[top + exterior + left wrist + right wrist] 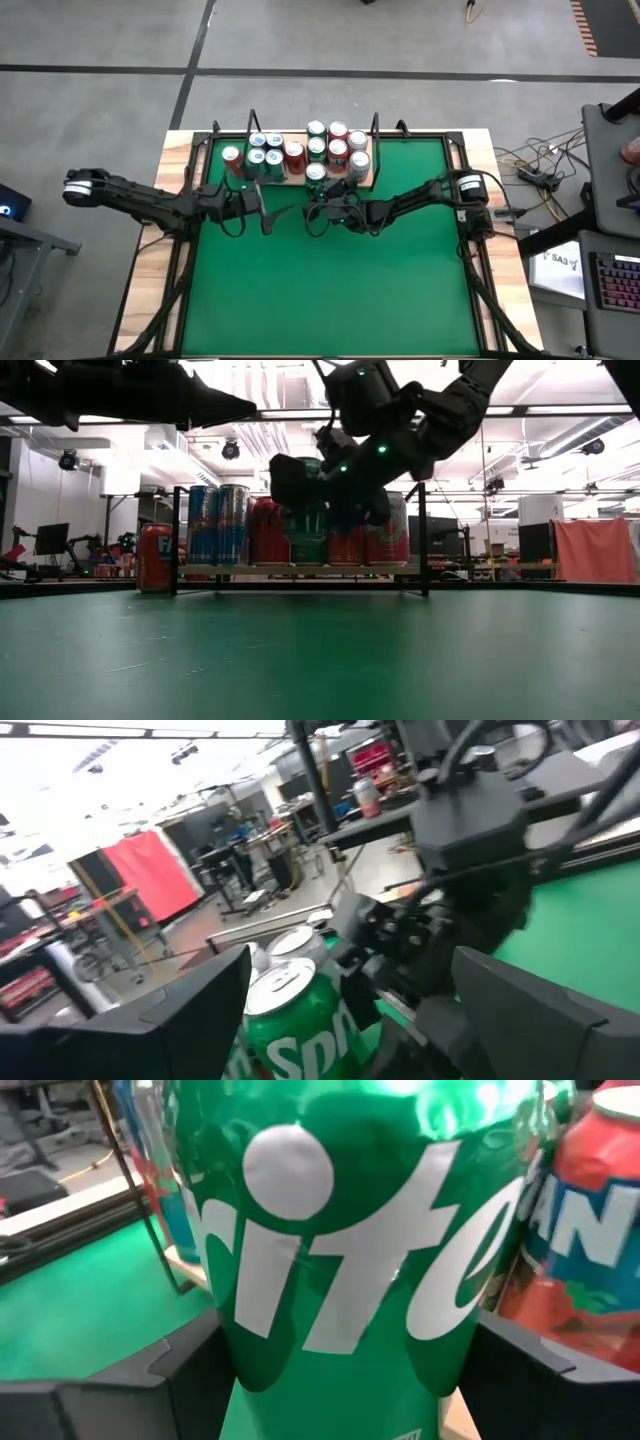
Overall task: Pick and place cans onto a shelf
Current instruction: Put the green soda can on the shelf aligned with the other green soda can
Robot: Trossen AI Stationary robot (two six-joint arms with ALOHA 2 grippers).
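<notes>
Shelf (300,178) nearly full w/ cans, one red can (232,160) standing off its left end. Right gripper (318,199) at shelf front, jaws wide around green can (316,176), resting on the board or not: unclear. Left gripper (268,203) gapes empty nearby.

Bright overhead lamps; low view backlit, arms silhouetted; wrist views blurred.

Both arms reach inward, right pincer (318,196) clamped, left pincer (268,206) spread.
</notes>
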